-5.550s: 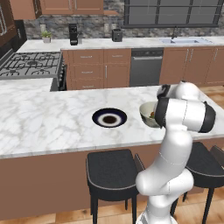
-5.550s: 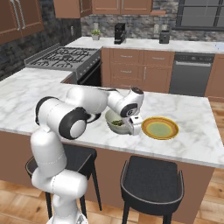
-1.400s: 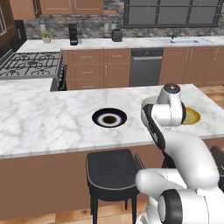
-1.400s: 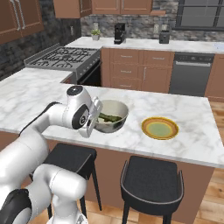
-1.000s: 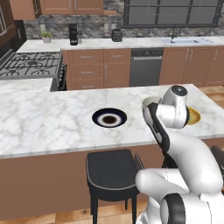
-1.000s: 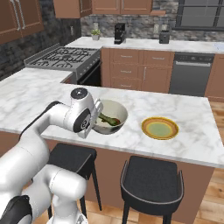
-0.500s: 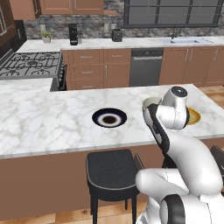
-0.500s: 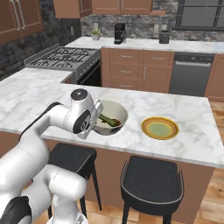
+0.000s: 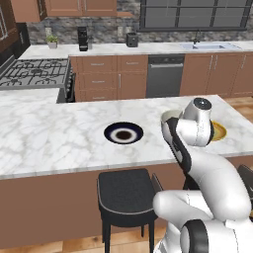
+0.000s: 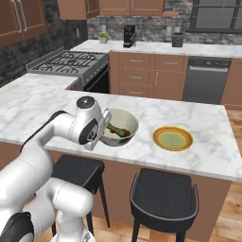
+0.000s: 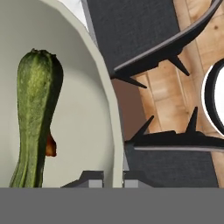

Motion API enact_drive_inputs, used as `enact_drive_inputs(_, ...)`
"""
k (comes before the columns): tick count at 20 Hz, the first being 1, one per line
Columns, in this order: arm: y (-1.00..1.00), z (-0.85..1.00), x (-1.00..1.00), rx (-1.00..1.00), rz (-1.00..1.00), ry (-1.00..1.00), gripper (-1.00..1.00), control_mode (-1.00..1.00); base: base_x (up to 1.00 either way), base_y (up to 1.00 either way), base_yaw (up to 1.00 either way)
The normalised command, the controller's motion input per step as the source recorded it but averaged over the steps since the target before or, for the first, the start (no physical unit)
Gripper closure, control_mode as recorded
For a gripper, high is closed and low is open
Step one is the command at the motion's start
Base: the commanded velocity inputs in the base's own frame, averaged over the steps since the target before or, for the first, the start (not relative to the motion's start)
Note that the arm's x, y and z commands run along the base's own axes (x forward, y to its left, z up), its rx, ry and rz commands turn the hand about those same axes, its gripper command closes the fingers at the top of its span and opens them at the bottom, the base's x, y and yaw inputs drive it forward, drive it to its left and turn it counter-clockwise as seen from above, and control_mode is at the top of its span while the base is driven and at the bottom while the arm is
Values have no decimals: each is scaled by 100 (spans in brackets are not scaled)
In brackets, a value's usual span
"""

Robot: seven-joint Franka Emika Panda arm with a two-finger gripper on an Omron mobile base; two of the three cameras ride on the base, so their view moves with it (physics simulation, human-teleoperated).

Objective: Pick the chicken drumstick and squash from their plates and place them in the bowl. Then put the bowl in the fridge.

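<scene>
Marble, white with grey veins, tops the island counter (image 10: 42, 101), and the pale bowl (image 10: 124, 121) sits near its front edge. Inside the bowl lies the squash (image 11: 33, 118), long, green and speckled, and a small reddish-brown bit of the chicken drumstick (image 11: 50, 146) peeks out from under it (most of the meat is hidden by the squash).

In the hand view the gripper (image 11: 113, 177) has its two fingertips one on each side of the bowl's rim, close together, so the fingers are closed on the rim of the bowl. From the right base view the white arm reaches across to the bowl's left side, and its wrist covers part of the rim.

To the right of the bowl, apart from it, lies the yellow plate (image 10: 172, 138), bare. In the left base view the black plate (image 9: 123, 133) with its white ring sits on the counter to the left of the arm, well apart from the bowl (image 9: 168, 115), whose rim just shows behind the arm.

Two dark stools (image 10: 165, 196) stand below the counter's front edge. Behind the island are a gas stove (image 10: 68, 61), a dishwasher (image 10: 205, 80) and wooden cabinets.
</scene>
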Motion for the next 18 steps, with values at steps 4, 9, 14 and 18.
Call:
enact_drive_inputs(4,0,0,0,0,0,0,100,100,-34,-9,0)
enact_drive_inputs(9,0,0,0,0,0,0,100,100,-81,-23,3)
enact_drive_inputs(14,0,0,0,0,0,0,100,100,-47,-39,30)
enact_drive_inputs(18,0,0,0,0,0,0,100,100,-5,-38,-1)
